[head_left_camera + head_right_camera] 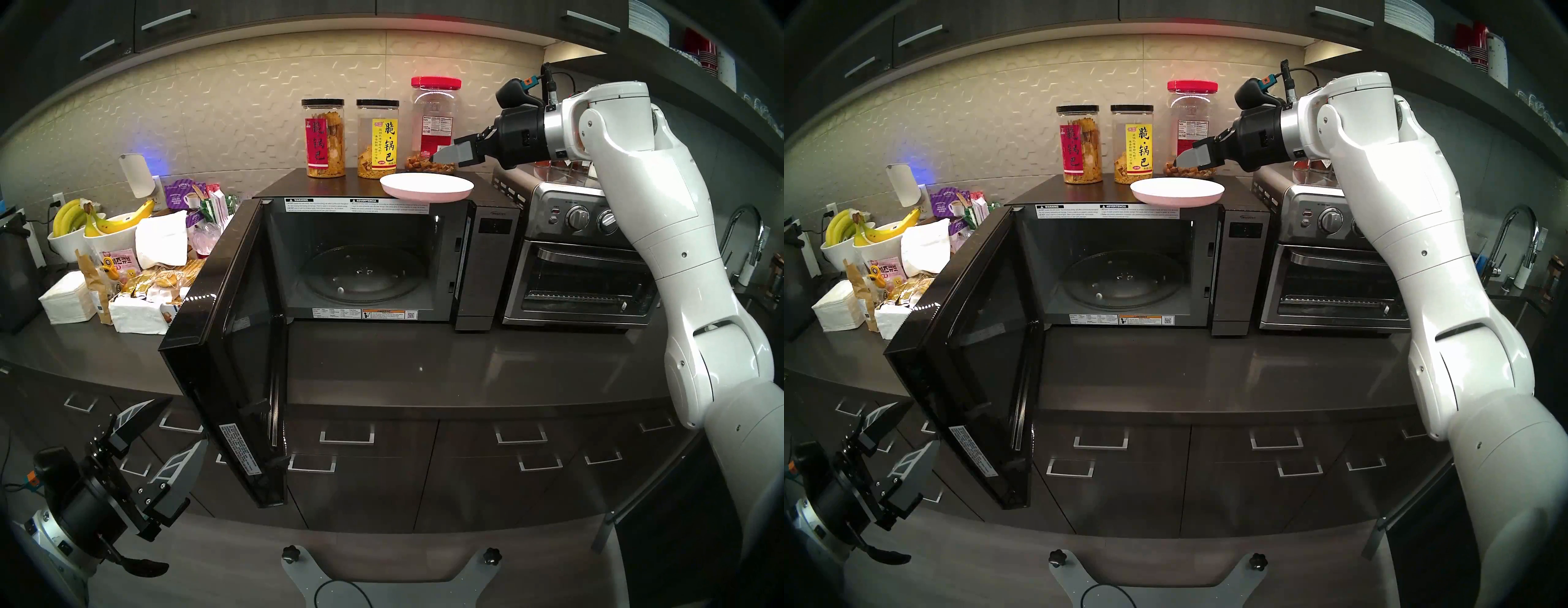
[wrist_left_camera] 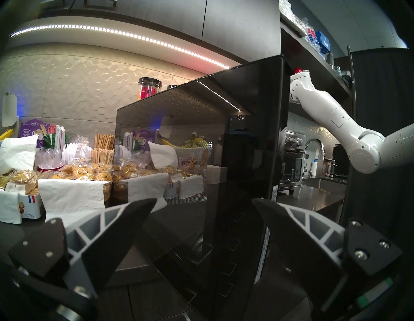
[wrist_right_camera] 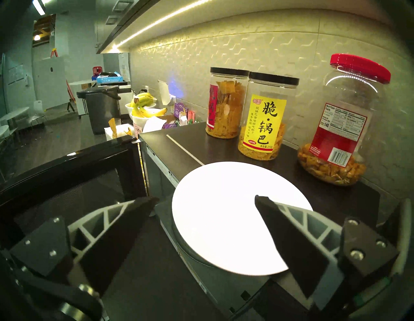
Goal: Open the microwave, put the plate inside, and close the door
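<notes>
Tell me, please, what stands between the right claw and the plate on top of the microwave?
Nothing. In the right wrist view, the open right claw hangs over the plate, with only air between. The jars stand behind the plate.

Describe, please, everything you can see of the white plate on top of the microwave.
The plate is round, shallow and plain white, with a faintly pink underside and a smooth, plastic-like look. It is empty and lies flat, right side up, on the microwave top, near the front right; its front edge overhangs the open cavity. Three snack jars stand behind it, apart from it. The right gripper hovers open just above its rear right rim, not gripping it; nothing else touches it.
</notes>
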{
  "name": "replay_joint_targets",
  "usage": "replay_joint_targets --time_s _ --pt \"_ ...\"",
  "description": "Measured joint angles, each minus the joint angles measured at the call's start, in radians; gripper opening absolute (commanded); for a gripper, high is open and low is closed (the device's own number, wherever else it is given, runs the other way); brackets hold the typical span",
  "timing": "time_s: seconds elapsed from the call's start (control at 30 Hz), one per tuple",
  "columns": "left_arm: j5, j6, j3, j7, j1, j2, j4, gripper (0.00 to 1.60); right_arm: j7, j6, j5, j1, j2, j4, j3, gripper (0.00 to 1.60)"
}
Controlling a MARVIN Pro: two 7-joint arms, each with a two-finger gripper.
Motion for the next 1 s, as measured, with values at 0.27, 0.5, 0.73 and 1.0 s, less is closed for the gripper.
replay_joint_targets --time_s 0.27,0.5,0.73,1.0 --pt "0.001 0.001 0.0 -0.001 -0.001 -0.001 0.0 1.6 0.002 -0.003 -0.011 0.064 0.02 0.051 -0.081 1.6" --pt "0.001 0.002 -0.001 -0.002 -0.002 -0.002 0.0 1.6 0.009 -0.009 0.005 0.103 0.034 0.079 -0.149 1.6" --pt "0.001 0.003 -0.001 -0.003 -0.003 -0.003 0.0 1.6 0.019 -0.02 0.029 0.133 0.05 0.094 -0.219 1.6" --pt "0.002 0.004 -0.001 -0.004 -0.004 -0.005 0.0 1.6 0.035 -0.035 0.064 0.164 0.076 0.095 -0.286 1.6"
